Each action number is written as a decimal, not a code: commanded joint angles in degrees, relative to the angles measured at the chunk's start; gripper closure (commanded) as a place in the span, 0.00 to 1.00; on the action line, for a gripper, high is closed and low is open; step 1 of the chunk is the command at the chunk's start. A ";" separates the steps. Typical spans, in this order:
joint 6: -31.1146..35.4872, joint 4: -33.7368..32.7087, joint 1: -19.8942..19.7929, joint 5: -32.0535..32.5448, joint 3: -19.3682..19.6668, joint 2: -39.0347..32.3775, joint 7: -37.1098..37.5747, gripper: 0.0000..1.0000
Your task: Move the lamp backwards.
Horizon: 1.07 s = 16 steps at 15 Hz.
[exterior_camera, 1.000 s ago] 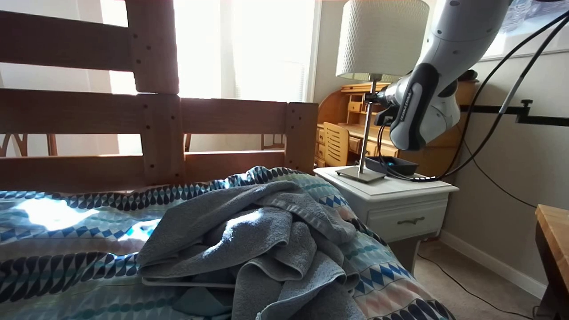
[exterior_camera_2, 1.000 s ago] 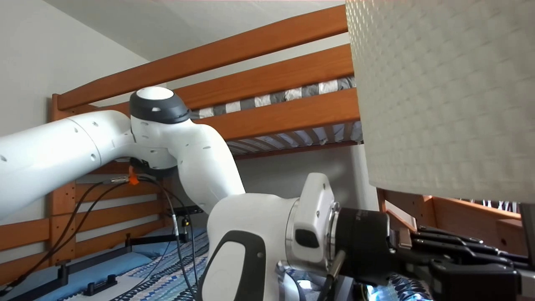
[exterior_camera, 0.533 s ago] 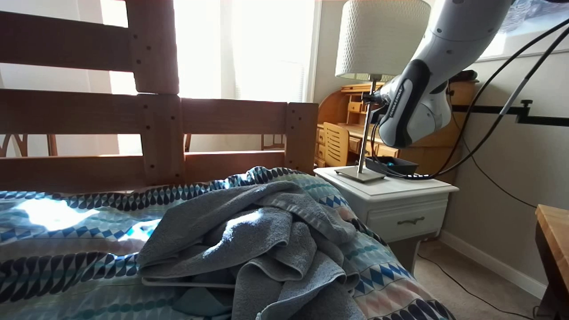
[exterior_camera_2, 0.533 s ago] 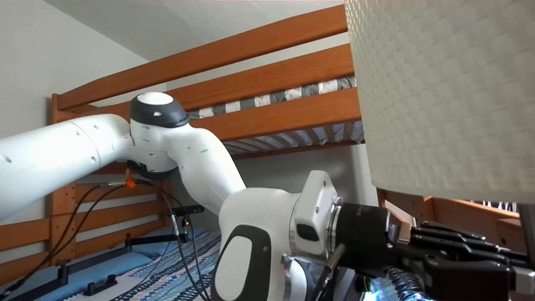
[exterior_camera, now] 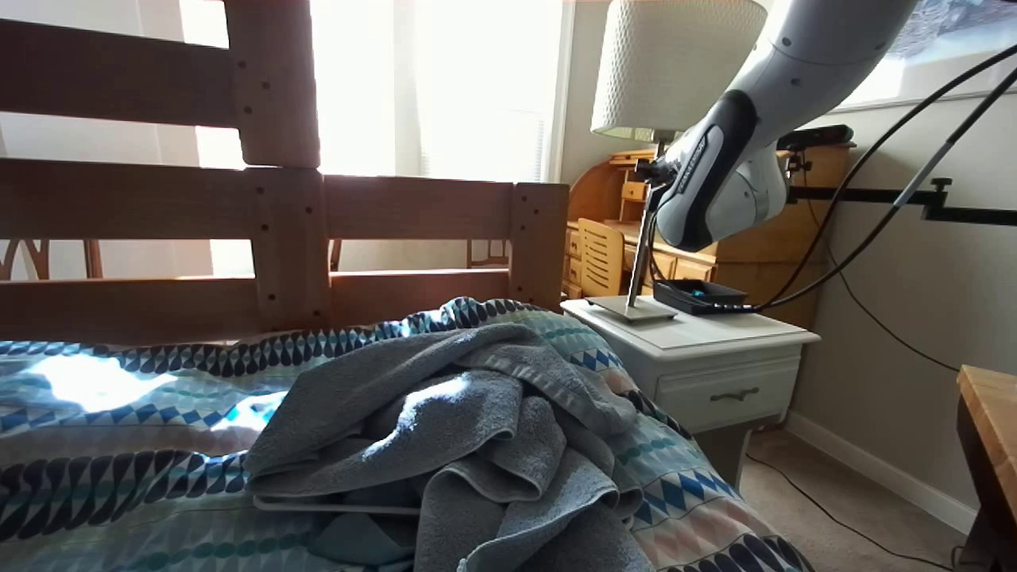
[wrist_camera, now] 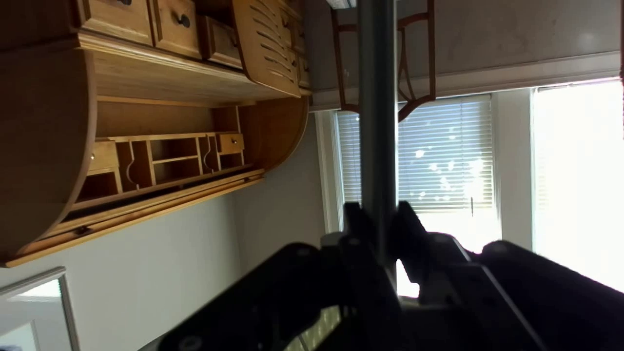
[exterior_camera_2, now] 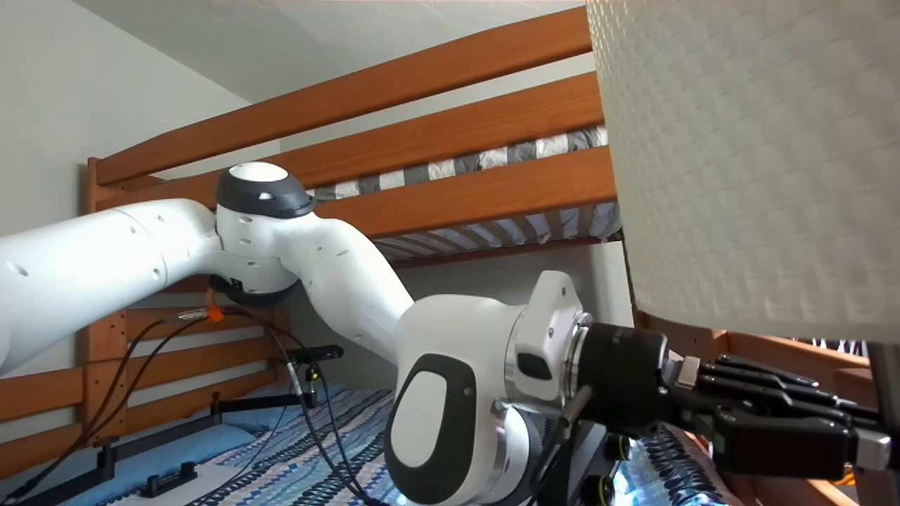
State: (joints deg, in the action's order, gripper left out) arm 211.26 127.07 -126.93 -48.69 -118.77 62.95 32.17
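The lamp stands on the white nightstand [exterior_camera: 731, 335]. Its white drum shade [exterior_camera: 675, 71] is partly behind the arm in an exterior view and fills the right side in an exterior view [exterior_camera_2: 752, 169]. Its flat base [exterior_camera: 632, 310] is near the nightstand's left back part. The thin metal stem [wrist_camera: 378, 107] runs down the wrist view between the fingers. My gripper [wrist_camera: 381, 222] is shut on the stem, fingertips on both sides of it. In an exterior view the gripper [exterior_camera: 651, 171] holds the stem just below the shade. The far fingertips are partly out of frame in an exterior view [exterior_camera_2: 875, 422].
A black tray [exterior_camera: 699, 297] sits right of the base, with the arm's cables near it. A wooden roll-top desk [exterior_camera: 747, 270] stands behind. A bed with a grey towel [exterior_camera: 477, 421] and a wooden bed post [exterior_camera: 540, 246] lies to the left.
The gripper and arm have moved left and slightly away in an exterior view. The lamp has shifted the same way with them, its base sliding left and back across the nightstand.
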 commanded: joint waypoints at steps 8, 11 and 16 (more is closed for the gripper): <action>-9.98 -6.37 4.18 -8.86 8.16 10.38 -0.15 0.95; -11.42 -7.41 4.61 -8.36 9.41 12.27 0.34 0.95; -11.46 -8.06 5.43 -8.26 10.53 14.54 0.63 0.95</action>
State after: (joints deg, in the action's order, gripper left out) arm 198.62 120.54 -122.90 -53.92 -112.54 73.30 32.22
